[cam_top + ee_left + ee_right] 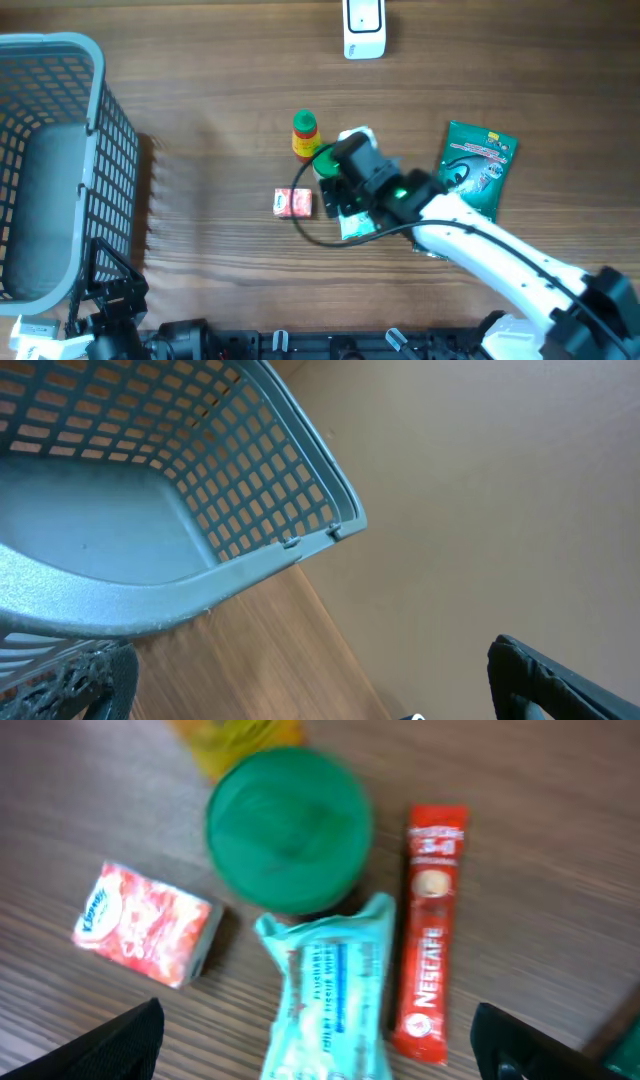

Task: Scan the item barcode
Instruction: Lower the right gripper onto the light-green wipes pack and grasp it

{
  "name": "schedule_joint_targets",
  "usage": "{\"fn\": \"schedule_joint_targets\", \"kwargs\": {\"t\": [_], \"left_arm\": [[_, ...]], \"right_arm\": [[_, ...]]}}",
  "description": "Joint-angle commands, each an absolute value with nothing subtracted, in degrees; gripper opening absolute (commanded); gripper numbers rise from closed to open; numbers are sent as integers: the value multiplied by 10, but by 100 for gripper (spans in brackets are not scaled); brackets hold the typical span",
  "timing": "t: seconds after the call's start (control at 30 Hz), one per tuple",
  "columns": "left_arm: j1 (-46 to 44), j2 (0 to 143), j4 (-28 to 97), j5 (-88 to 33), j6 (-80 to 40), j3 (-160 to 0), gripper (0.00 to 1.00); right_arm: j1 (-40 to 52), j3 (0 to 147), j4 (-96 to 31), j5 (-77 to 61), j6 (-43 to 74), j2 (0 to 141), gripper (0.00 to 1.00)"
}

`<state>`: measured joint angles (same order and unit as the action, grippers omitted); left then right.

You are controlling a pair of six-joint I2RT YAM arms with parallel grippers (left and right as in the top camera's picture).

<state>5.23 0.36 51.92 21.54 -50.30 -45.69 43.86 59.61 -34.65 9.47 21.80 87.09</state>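
Nearest us, our left gripper (315, 692) hangs with its fingers spread wide and empty, well left of the green lid (288, 828) and beside the blue-grey basket (250, 560). Our right gripper (320, 1058) hovers just on the near side of the lid, fingers spread and holding nothing. It is over the teal packet (325, 990), whose far end reaches the lid's edge. A red Nescafe stick (430, 930) lies just right of that packet, and a red-and-white box (145, 923) sits near-left of the lid. A yellow bottle (304, 135) stands just beyond the lid, with a green pouch (478, 165) well to the right. The white scanner (362, 28) stands far beyond the lid.
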Motion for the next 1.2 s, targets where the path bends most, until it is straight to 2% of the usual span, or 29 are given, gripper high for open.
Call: {"fn": "schedule_joint_targets", "kwargs": {"t": [0.0,0.1,0.33,0.63,0.77,1.17], "left_arm": [[50,4,520,221,-504,-453,100],[50,4,520,221,-504,-453,100],[50,4,522,221,-504,-453,100],[50,4,522,221,-504,-453,100],[50,4,523,221,-504,-453,100],[50,4,550,222,-504,-453,100]], "right_arm": [[467,604,-343,189,249,947,95],[477,604,-343,197,258,996,83],[488,604,-351,234,272,1037,78],[479,604,-384,266,324,1037,57],[453,604,-425,258,377,1036,57],[443,686,-532,244,330,1031,62]]}}
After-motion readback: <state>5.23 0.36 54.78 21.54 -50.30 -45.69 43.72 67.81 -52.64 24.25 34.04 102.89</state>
